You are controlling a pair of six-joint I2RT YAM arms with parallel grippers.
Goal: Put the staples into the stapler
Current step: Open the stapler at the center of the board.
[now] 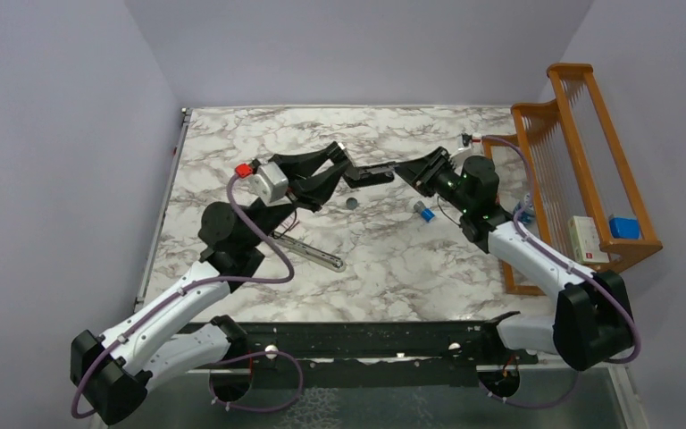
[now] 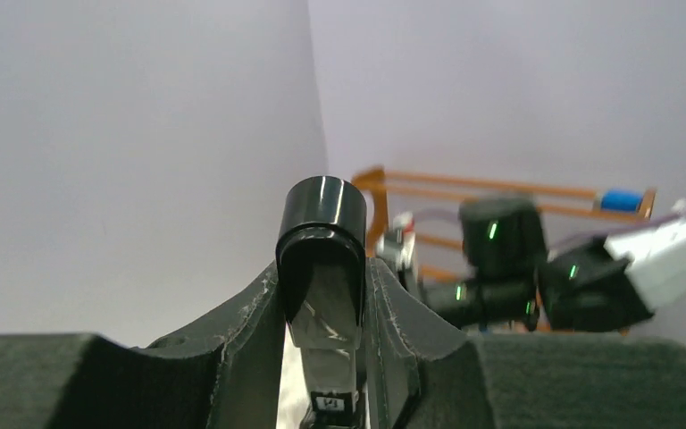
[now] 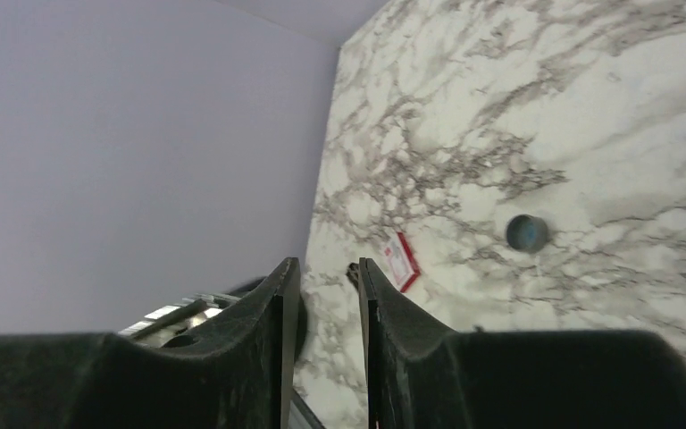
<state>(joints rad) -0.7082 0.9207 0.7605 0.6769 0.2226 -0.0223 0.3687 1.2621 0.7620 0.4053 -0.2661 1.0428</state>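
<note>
My left gripper [image 1: 338,164] is shut on the black stapler [image 1: 368,174] and holds it above the middle of the marble table [image 1: 393,268]. In the left wrist view the stapler's glossy rounded end [image 2: 322,213] stands up between the pads of the left gripper [image 2: 322,279], with its metal channel below. My right gripper [image 1: 408,170] is just right of the stapler's free end, pointing at it. In its own view the right gripper [image 3: 322,268] is open by a narrow gap, with table and wall behind it. The stapler's silvery part [image 3: 165,315] shows at lower left. The staples are hidden.
A small white-and-red box [image 3: 402,261] and a dark round disc [image 3: 527,232] lie on the table below the grippers. A blue-and-white cylinder [image 1: 424,212] lies near the right arm. A long silvery bar [image 1: 311,251] lies front left. A wooden rack [image 1: 581,170] stands at the right edge.
</note>
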